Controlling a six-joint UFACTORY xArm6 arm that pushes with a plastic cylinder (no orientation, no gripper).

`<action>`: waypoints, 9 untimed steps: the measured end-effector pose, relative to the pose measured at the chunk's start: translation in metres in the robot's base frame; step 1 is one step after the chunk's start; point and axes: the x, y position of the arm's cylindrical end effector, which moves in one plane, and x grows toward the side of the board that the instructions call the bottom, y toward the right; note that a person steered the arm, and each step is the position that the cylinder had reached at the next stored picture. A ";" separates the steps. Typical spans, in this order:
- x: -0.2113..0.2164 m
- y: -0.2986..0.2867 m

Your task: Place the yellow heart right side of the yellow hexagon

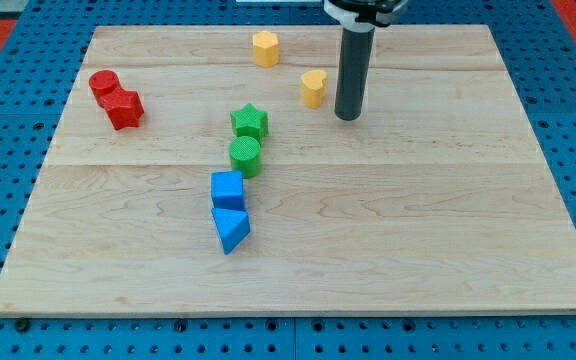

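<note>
The yellow hexagon [265,48] stands near the view's top, left of centre. The yellow heart [314,87] lies below and to the right of it, a short gap apart. My tip [347,116] rests on the board just to the right of the yellow heart and slightly lower, close to it but apart. The dark rod rises from the tip to the view's top edge.
A red cylinder [104,84] and a red star-like block [125,108] touch at the left. A green star [250,122] and green cylinder [245,155] sit mid-board. A blue cube [227,189] and blue triangle [230,228] lie below them. The wooden board [448,220] has blue pegboard around it.
</note>
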 end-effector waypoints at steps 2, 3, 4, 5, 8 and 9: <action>-0.040 -0.022; -0.065 -0.022; -0.016 -0.023; -0.001 -0.059; -0.038 -0.074; -0.044 -0.072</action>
